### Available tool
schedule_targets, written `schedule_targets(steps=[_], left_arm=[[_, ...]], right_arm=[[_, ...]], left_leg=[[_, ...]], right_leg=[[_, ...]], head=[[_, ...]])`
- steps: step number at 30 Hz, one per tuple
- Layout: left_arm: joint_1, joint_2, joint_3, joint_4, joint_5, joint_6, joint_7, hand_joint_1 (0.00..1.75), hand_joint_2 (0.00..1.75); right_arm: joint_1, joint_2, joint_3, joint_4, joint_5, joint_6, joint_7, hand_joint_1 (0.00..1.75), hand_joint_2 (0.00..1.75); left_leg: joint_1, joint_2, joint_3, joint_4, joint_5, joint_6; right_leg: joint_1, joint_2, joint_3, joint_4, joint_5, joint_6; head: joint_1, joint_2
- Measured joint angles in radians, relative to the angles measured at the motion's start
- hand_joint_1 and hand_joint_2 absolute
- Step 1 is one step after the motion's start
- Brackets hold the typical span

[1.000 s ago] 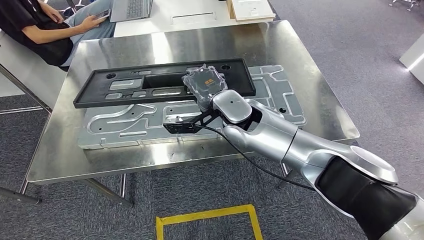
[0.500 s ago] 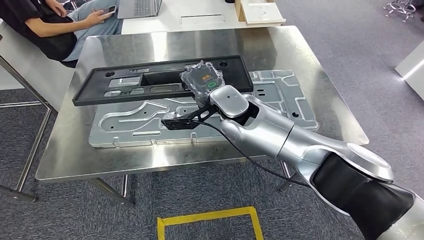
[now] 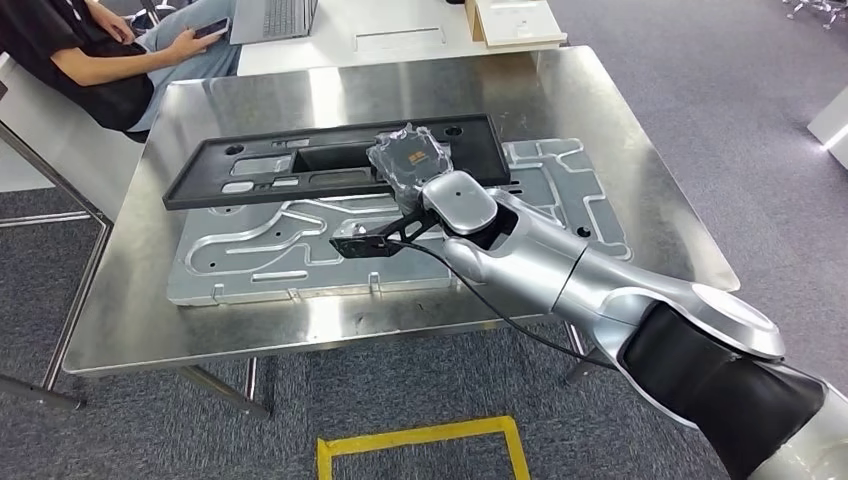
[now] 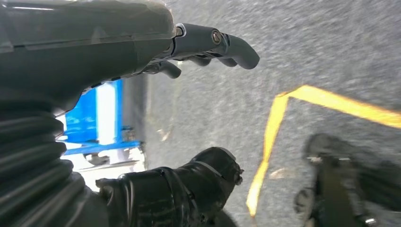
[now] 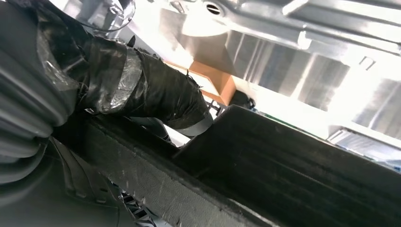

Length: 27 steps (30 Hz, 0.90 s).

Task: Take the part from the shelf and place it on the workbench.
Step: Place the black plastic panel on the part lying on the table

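The right hand [image 3: 412, 165] grips the long black part [image 3: 300, 165] near its right end, the part stretching leftward across the desk [image 3: 600, 110] above a grey metal panel [image 3: 560, 190]. Whether it touches the panel I cannot tell. The left hand [image 4: 198, 45] hangs over the floor, fingers loosely curled on nothing

Counted: one black part [image 3: 335, 160], one silver stamped plate [image 3: 290, 250], one steel workbench [image 3: 620, 200], one laptop [image 3: 272, 15] at eleven o'clock, one seated person [image 3: 80, 60].
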Motion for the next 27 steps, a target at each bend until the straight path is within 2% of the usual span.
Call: schedule_targets(steps=[1,2,3,4,6,7,8,9,11,13,14,15,17,18,19,20,22,23,24,25,27], left_arm=[[0.0,0.001,0.0,0.0,-0.001,0.0,0.0,0.0,1.75],[0.0,0.002,0.0,0.0,-0.002,0.0,0.0,0.0,1.75],[0.0,0.002,-0.001,0.0,-0.002,0.0,0.0,0.0,1.75],[0.001,0.003,-0.001,0.0,-0.003,0.0,0.0,0.0,1.75],[0.003,0.004,-0.001,0.0,-0.003,0.0,0.0,0.0,1.75],[0.003,0.005,-0.001,0.0,-0.004,0.0,0.0,0.0,1.75],[0.002,0.005,-0.001,0.0,-0.005,0.0,0.001,0.0,1.75],[0.002,0.006,-0.002,0.0,-0.006,0.0,0.001,0.0,1.75],[0.0,0.007,-0.004,0.0,-0.009,-0.001,0.001,0.0,1.75],[0.0,0.007,-0.006,0.0,-0.01,-0.003,0.0,0.0,1.75],[0.0,0.008,-0.006,0.0,-0.01,-0.004,0.0,0.0,1.75],[0.001,0.008,-0.007,0.0,-0.012,-0.006,0.0,0.0,1.75],[0.0,0.009,-0.008,0.0,-0.016,-0.009,-0.004,0.0,1.75],[0.0,0.009,-0.01,0.0,-0.019,-0.011,-0.006,0.0,1.75],[0.0,0.01,-0.012,0.0,-0.021,-0.012,-0.007,0.0,1.75],[0.0,0.01,-0.014,0.0,-0.021,-0.013,-0.008,0.0,1.75],[0.0,0.01,-0.017,0.0,-0.021,-0.014,-0.009,0.0,1.75],[0.0,0.01,-0.018,0.0,-0.021,-0.014,-0.009,0.0,1.75],[0.0,0.011,-0.019,0.0,-0.021,-0.014,-0.009,0.0,1.75],[0.0,0.011,-0.02,0.0,-0.02,-0.014,-0.009,0.0,1.75],[0.0,0.013,-0.022,0.0,-0.02,-0.013,-0.008,0.0,1.75]], right_arm=[[0.002,0.001,0.0,0.002,-0.001,-0.002,0.0,1.75,1.75],[0.005,0.001,0.001,0.005,-0.002,-0.003,0.0,1.75,1.75],[0.008,0.001,0.002,0.007,-0.003,-0.003,-0.001,1.75,1.75],[0.01,0.001,0.004,0.009,-0.004,-0.003,-0.001,1.75,1.75],[0.012,0.001,0.01,0.012,-0.006,-0.003,-0.001,1.75,1.75],[0.011,0.0,0.012,0.014,-0.007,-0.003,0.0,1.75,1.75],[0.011,0.0,0.014,0.015,-0.008,-0.003,0.0,1.75,1.75],[0.011,0.0,0.015,0.016,-0.008,-0.003,0.0,1.75,1.75],[0.012,-0.001,0.02,0.019,-0.01,-0.003,0.0,1.75,1.75],[0.014,-0.001,0.023,0.02,-0.01,-0.004,0.0,1.75,1.75],[0.014,-0.001,0.023,0.02,-0.01,-0.004,0.0,1.75,1.75],[0.015,-0.002,0.023,0.02,-0.01,-0.004,0.001,1.75,1.75],[0.02,-0.005,0.026,0.021,-0.01,-0.005,0.001,1.75,1.75],[0.024,-0.006,0.029,0.022,-0.01,-0.005,0.001,1.75,1.75],[0.029,-0.007,0.032,0.023,-0.01,-0.005,0.001,1.75,1.75],[0.033,-0.008,0.035,0.024,-0.01,-0.005,0.001,1.75,1.75],[0.035,-0.009,0.038,0.025,-0.01,-0.005,0.001,1.75,1.75],[0.034,-0.01,0.038,0.025,-0.01,-0.005,0.001,1.75,1.75],[0.033,-0.01,0.038,0.025,-0.01,-0.005,0.001,1.75,1.75],[0.033,-0.01,0.039,0.025,-0.01,-0.006,0.001,1.75,1.75],[0.035,-0.012,0.04,0.026,-0.01,-0.006,0.001,1.75,1.75]], left_leg=[[0.003,0.001,-0.035,0.069,-0.027,-0.006],[0.005,0.002,-0.064,0.117,-0.037,-0.01],[0.007,0.002,-0.078,0.134,-0.029,-0.014],[0.009,0.003,-0.073,0.112,-0.003,-0.015],[0.012,0.003,-0.019,-0.016,0.07,-0.017],[0.011,0.003,0.011,-0.074,0.091,-0.016],[0.009,0.002,0.032,-0.117,0.103,-0.012],[0.005,0.001,0.041,-0.134,0.101,-0.007],[0.001,0.0,0.041,-0.139,0.1,0.005],[0.004,0.001,0.045,-0.144,0.102,0.019],[0.005,0.002,0.049,-0.148,0.102,0.027],[0.006,0.003,0.052,-0.151,0.102,0.034],[0.003,0.003,0.053,-0.151,0.099,0.042],[0.002,0.003,0.053,-0.15,0.098,0.044],[0.001,0.003,0.054,-0.149,0.096,0.045],[0.0,0.002,0.055,-0.146,0.094,0.046],[-0.001,0.0,0.059,-0.14,0.086,0.044],[-0.004,-0.001,0.059,-0.136,0.082,0.041],[-0.005,-0.001,0.058,-0.133,0.079,0.037],[-0.005,0.0,0.057,-0.132,0.077,0.032],[-0.004,0.0,0.058,-0.136,0.076,0.022]], right_leg=[[-0.001,-0.001,0.002,0.0,-0.001,-0.002],[-0.001,0.0,0.004,0.0,-0.003,-0.003],[-0.002,0.0,0.005,0.0,-0.005,-0.002],[-0.003,0.001,0.007,0.001,-0.007,-0.001],[-0.007,0.004,0.014,0.005,-0.015,0.006],[-0.007,0.005,0.015,0.007,-0.019,0.011],[-0.007,0.005,0.015,0.009,-0.021,0.016],[-0.006,0.006,0.014,0.008,-0.022,0.021],[-0.004,0.006,0.013,0.005,-0.019,0.031],[-0.005,0.006,0.008,0.017,-0.031,0.04],[-0.005,0.005,-0.006,0.046,-0.048,0.043],[-0.005,0.004,-0.031,0.099,-0.075,0.045],[-0.003,0.003,-0.101,0.231,-0.126,0.045],[-0.003,0.003,-0.13,0.281,-0.138,0.044],[-0.003,0.003,-0.142,0.294,-0.13,0.043],[-0.003,0.003,-0.136,0.272,-0.106,0.04],[0.0,0.003,-0.079,0.139,-0.033,0.03],[0.003,0.003,-0.049,0.078,-0.011,0.025],[0.005,0.003,-0.028,0.037,0.0,0.022],[0.008,0.003,-0.02,0.021,-0.002,0.02],[0.009,0.005,-0.016,0.016,-0.004,0.015]], head=[[-0.001,0.0],[-0.001,0.0],[-0.001,0.0],[-0.001,0.0],[-0.001,0.0],[-0.001,0.0],[-0.001,0.0],[-0.001,0.0],[0.0,0.0],[0.0,0.0],[0.002,0.0],[0.003,0.0],[0.005,0.0],[0.005,0.0],[0.005,0.0],[0.005,0.0],[0.005,0.0],[0.005,0.0],[0.005,0.0],[0.004,0.0],[0.004,0.0]])
